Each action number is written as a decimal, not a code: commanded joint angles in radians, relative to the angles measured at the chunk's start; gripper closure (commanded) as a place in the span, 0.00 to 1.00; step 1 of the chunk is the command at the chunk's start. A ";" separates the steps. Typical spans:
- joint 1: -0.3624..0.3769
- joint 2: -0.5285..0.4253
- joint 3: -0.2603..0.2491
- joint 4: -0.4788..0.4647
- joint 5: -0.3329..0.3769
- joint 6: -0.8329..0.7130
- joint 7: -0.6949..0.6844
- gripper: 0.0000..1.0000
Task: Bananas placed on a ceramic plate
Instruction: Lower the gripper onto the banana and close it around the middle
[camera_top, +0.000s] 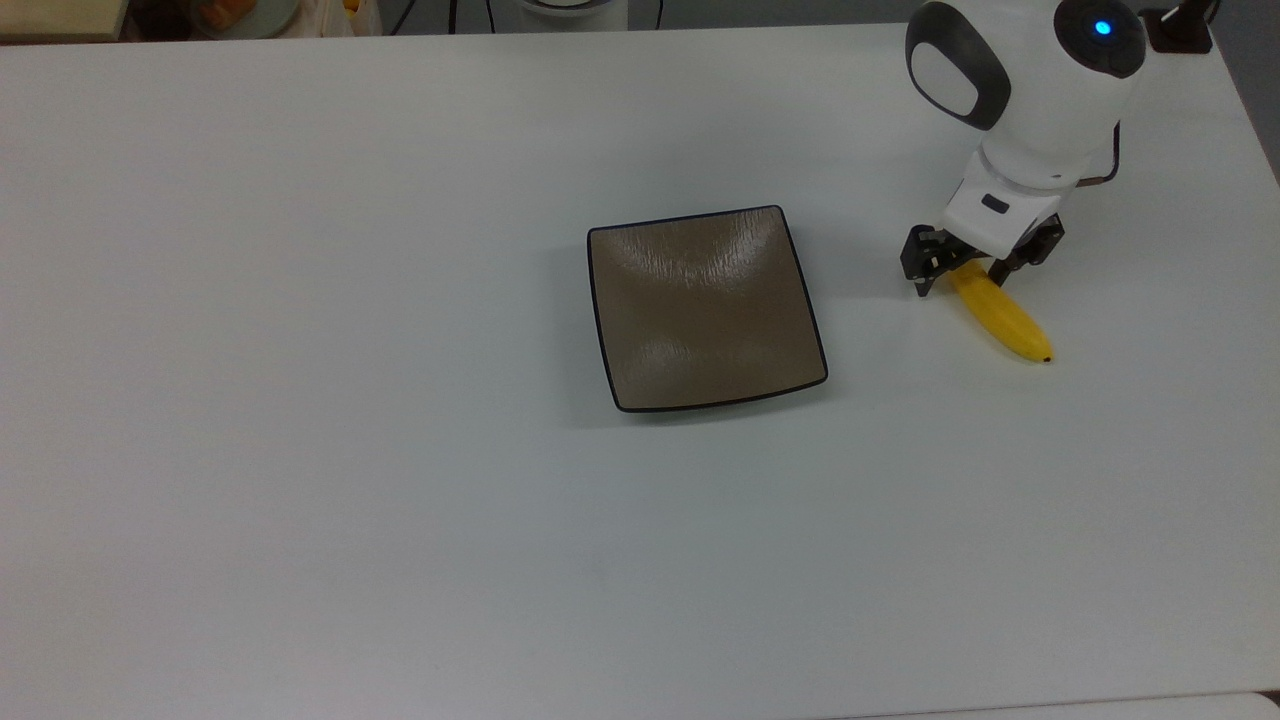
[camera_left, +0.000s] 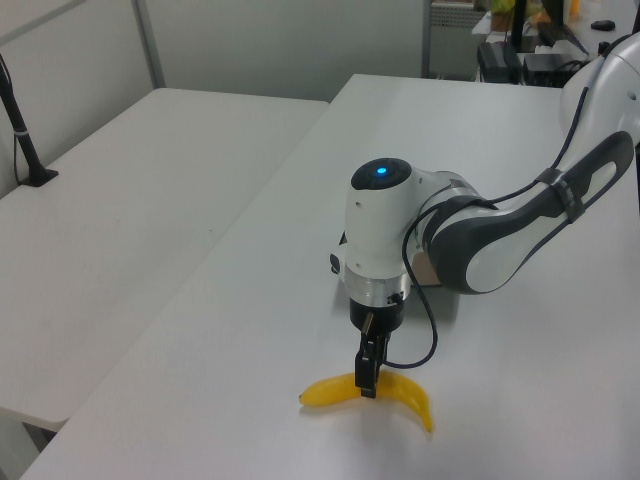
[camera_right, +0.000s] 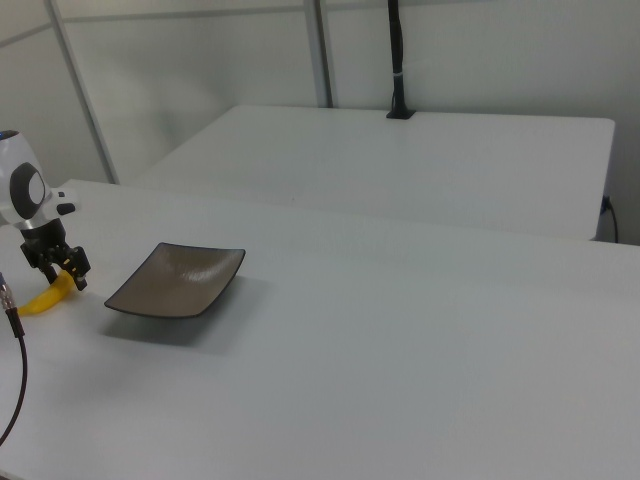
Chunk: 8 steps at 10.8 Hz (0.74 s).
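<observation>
Gripper (camera_top: 967, 267) low at top view's upper right, fingers straddling the glossy yellow curved banana (camera_top: 998, 315), not yet clenched on it as far as I can judge. Banana on white table (camera_top: 300, 400), well apart from square grey-brown ceramic plate (camera_top: 706, 309) at centre. Close squarely near mid-body, then lift straight.

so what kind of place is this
Probably a robotics lab or office: plain white tables before partition walls, a desk cluttered with equipment behind, and a robot arm over a banana.
</observation>
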 joint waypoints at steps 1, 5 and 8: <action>0.009 0.006 -0.001 0.018 -0.009 0.008 0.006 0.34; 0.009 0.006 -0.001 0.016 -0.009 0.008 -0.010 0.62; 0.009 -0.004 -0.001 0.013 -0.008 0.005 -0.049 0.77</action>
